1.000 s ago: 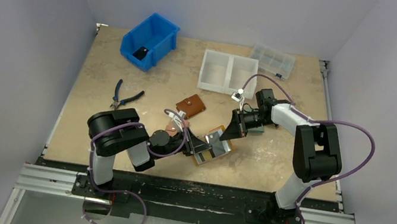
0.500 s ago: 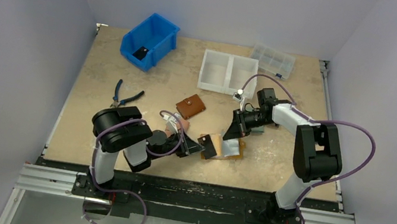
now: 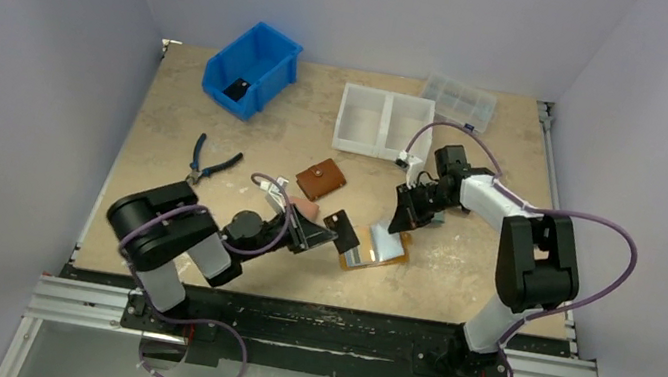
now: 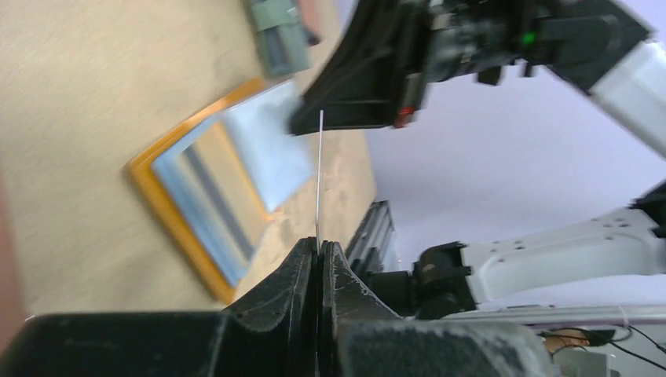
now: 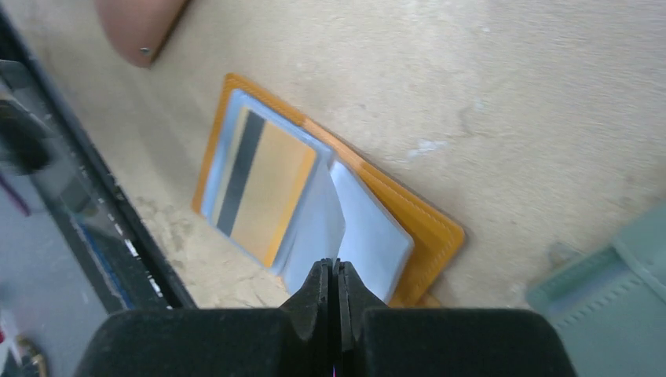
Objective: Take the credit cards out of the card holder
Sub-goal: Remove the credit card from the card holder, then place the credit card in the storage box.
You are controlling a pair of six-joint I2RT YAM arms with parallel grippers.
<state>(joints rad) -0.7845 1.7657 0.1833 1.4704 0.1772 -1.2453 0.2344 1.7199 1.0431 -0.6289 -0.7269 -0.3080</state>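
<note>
The mustard-orange card holder (image 3: 379, 249) lies open and flat on the table, its bluish sleeves up. One sleeve holds an orange-yellow credit card (image 5: 267, 188) with a dark stripe. My left gripper (image 4: 318, 245) is shut on another credit card (image 4: 320, 173), seen edge-on as a thin line. In the top view that card (image 3: 341, 233) overlaps the holder's left end. My right gripper (image 5: 336, 265) is shut on the holder's loose sleeve (image 5: 322, 228). In the top view the right gripper (image 3: 397, 227) sits at the holder's far edge.
A pink wallet (image 3: 303, 207) and a brown wallet (image 3: 321, 179) lie behind my left gripper. A grey-green wallet (image 5: 605, 290) lies right of the holder. Pliers (image 3: 210, 164), a blue bin (image 3: 253, 67), a white two-part tray (image 3: 384, 123) and a clear organiser box (image 3: 458, 102) stand farther back.
The holder, raised and tilted between both grippers a second ago, now lies flat. My left gripper drew leftward with a card, pulling it clear of the holder. The right gripper shifted slightly back.
</note>
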